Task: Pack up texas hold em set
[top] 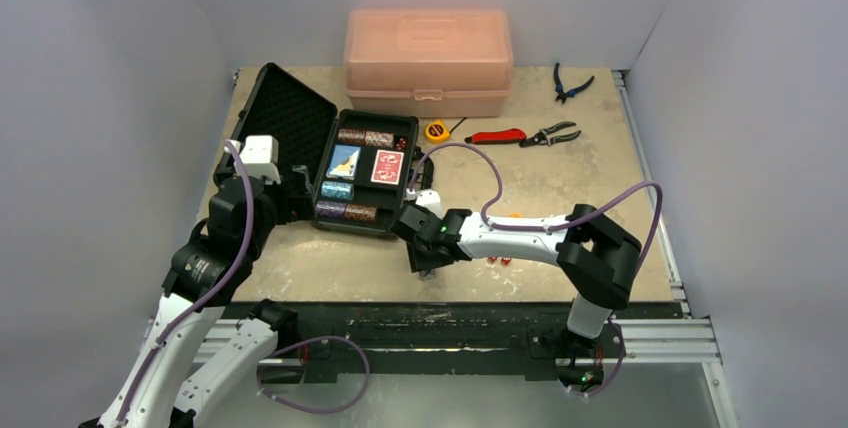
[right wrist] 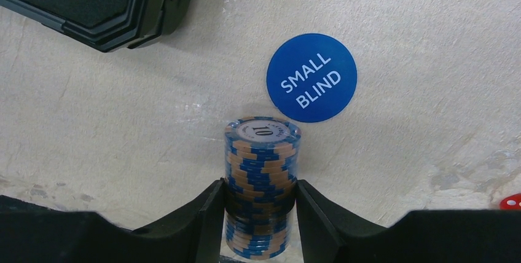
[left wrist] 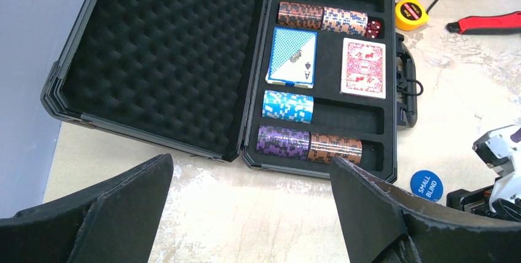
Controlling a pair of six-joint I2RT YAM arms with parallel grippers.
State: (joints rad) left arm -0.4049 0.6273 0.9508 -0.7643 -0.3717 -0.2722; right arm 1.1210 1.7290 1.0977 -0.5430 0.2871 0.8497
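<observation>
The right gripper (right wrist: 260,196) has its jaws clamped on a stack of blue-and-tan chips (right wrist: 262,171) marked 10, just beside the blue SMALL BLIND disc (right wrist: 311,77) on the desk (right wrist: 430,60). The left gripper (left wrist: 249,171) hangs before the open black briefcase (left wrist: 166,48), jaws wide.

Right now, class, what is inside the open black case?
The case holds chip stacks in three slots, a blue deck, a red deck and red dice. Whatever lies beneath them is covered.

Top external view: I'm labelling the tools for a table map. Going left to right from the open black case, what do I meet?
Black case → yellow tape measure → red-handled tool → pliers.
</observation>
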